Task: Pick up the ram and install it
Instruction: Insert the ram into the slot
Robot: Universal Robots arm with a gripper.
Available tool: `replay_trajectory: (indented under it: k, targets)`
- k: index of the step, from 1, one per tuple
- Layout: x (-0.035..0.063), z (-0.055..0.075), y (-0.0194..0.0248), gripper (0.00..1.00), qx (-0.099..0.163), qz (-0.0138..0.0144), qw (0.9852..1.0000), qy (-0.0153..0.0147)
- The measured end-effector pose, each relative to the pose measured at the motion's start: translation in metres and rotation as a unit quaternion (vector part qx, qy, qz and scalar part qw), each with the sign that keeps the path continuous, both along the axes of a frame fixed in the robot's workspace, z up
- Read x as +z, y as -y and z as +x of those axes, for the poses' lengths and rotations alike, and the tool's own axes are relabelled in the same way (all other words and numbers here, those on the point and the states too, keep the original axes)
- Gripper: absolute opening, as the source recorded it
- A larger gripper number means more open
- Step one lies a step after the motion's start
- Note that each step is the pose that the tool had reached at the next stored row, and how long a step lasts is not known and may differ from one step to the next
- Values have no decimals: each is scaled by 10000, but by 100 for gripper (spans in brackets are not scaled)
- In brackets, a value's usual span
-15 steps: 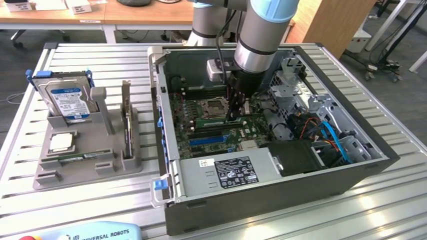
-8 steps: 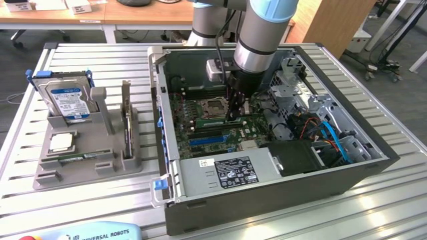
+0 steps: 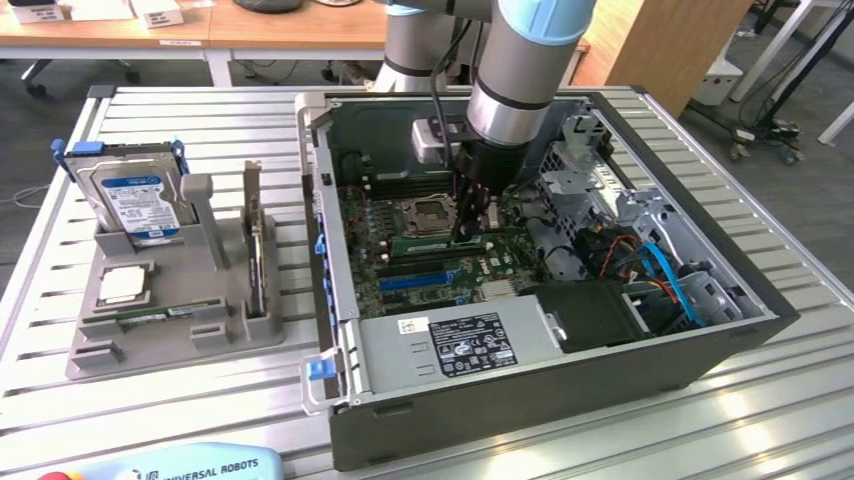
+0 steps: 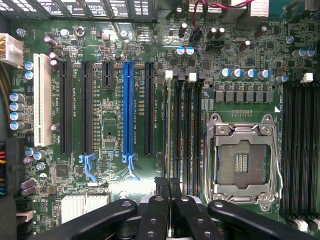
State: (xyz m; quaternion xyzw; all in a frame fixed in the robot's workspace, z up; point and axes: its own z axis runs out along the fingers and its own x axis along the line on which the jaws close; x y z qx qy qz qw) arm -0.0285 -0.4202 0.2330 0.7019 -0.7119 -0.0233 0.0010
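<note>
The room is looking like a lab, with pale wooden desks [image 3: 267,28] standing beyond the case. A silver slatted aluminium worktop [image 3: 761,390] is carrying everything. The big dark-grey computer case [image 3: 534,410] is lying on its side with its panel off, probably so that the green motherboard [image 4: 112,115] is facing up for a straight descent.

The silver-and-blue robot arm [image 3: 527,60] is reaching down into the case from above. On the exterior view's left of the case, a grey plastic parts tray [image 3: 174,345] is sitting on the worktop. Its slots are seemingly keeping each part in a known pose, and a blue-labelled silver hard drive [image 3: 134,200] is standing in it.

The black-fingered tool [image 4: 169,186] is hanging closed inside the case, directly over the 4 black memory slots [image 4: 182,130]. These are running alongside the silver-framed processor socket [image 4: 243,160], and the fingers are lining up with them. Whether a stick is pinched between the fingertips, I cannot tell. 1 slim green ram [image 3: 147,318] is lying flat in the tray, outside the case.
</note>
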Motion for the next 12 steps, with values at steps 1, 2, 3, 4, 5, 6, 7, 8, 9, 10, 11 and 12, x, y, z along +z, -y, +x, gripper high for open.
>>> replay_trajectory:
  k: [1, 2, 3, 4, 5, 6, 7, 8, 9, 10, 11, 12]
  targets:
    - [0, 0, 0, 11, 1, 0, 10000, 3]
    - [0, 0, 0, 11, 1, 0, 10000, 6]
    - [0, -1, 0, 11, 1, 0, 10000, 8]
    - [0, -2, 0, 11, 0, 0, 10000, 10]
    - [0, -4, 0, 11, 0, 0, 10000, 13]
    - [0, -6, 0, 11, 0, 0, 10000, 15]
    - [0, -6, 0, 11, 1, 0, 10000, 16]
    - [0, -7, 0, 11, 0, 0, 10000, 16]
    - [1, -7, 0, 11, 0, -1, 10000, 16]
    - [0, -7, 0, 11, 0, 0, 10000, 16]
    - [0, -8, 0, 11, 0, 0, 10000, 16]
    - [1, -9, -1, 11, 0, -1, 10000, 16]
